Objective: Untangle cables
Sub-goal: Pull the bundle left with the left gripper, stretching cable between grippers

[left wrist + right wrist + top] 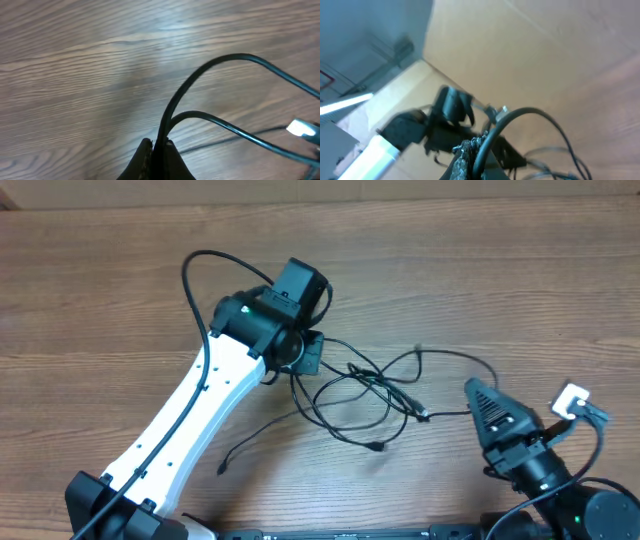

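Several thin black cables hang in a loose tangle above the wooden table, mid-table. Plug ends stick out at the top, right and bottom, and one loose end trails left. My left gripper is at the tangle's left edge. In the left wrist view it is shut on a cable that arcs up and right, with a silvery plug tip nearby. My right gripper is at the tangle's right side. In the right wrist view it is shut on a cable.
The left arm's thicker black cable loops above the arm. A small white tag sits by the right arm. The left arm shows in the right wrist view, in front of a cardboard wall.
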You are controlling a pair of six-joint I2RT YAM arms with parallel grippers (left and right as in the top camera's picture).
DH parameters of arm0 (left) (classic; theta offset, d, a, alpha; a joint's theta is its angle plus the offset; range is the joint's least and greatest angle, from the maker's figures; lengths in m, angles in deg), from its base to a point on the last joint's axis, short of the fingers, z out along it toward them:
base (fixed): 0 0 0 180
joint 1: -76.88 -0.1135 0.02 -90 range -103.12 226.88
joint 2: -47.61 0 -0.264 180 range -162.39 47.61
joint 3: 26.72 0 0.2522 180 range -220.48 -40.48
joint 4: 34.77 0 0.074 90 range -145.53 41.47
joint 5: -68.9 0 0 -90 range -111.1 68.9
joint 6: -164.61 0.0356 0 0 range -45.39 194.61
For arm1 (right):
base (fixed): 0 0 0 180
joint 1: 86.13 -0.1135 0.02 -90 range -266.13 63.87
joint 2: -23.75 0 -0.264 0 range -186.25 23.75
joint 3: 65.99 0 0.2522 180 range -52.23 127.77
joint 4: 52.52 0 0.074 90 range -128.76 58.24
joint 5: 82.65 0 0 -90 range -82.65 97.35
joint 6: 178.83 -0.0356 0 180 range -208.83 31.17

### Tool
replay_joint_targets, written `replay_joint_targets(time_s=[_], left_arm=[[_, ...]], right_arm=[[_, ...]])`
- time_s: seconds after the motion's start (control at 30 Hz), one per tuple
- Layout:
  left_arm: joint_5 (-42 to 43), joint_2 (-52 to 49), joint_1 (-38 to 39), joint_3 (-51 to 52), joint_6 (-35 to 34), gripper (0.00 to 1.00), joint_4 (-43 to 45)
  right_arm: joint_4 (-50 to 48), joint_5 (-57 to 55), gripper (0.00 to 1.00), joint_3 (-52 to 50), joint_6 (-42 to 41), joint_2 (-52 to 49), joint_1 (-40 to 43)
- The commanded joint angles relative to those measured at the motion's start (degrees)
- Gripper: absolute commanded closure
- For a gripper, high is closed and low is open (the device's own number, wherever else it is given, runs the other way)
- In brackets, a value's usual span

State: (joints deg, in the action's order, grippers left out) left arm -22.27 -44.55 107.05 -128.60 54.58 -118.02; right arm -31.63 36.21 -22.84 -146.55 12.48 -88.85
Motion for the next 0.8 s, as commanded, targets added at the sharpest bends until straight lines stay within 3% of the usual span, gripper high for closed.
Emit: replay_joint_targets(time_s=[0.0,0.23,0.43,0.77], left_arm=[[-4.28,0.33,-2.21,-1.14,-1.05,0.96,-0.59],[-10.64,0.33,-5.35,-1.09,-1.97,0.96,-2.80],[-15.78,0.33,-10.43,-1.07,-8.74,0.96,-6.14],[-15.47,0.33,-23.37,-1.07,-16.50,0.96,-7.67]], right_arm=[[-3.87,-6.56,0.96,0.63,-2.56,0.15,-0.15],[-8.35,-17.81,0.96,0.63,-3.78,0.15,-0.15],[-8.35,-23.78,0.96,0.63,-3.34,0.15,-0.15],[-7.13,-27.82,0.96,0.63,2.43,0.15,-0.15]])
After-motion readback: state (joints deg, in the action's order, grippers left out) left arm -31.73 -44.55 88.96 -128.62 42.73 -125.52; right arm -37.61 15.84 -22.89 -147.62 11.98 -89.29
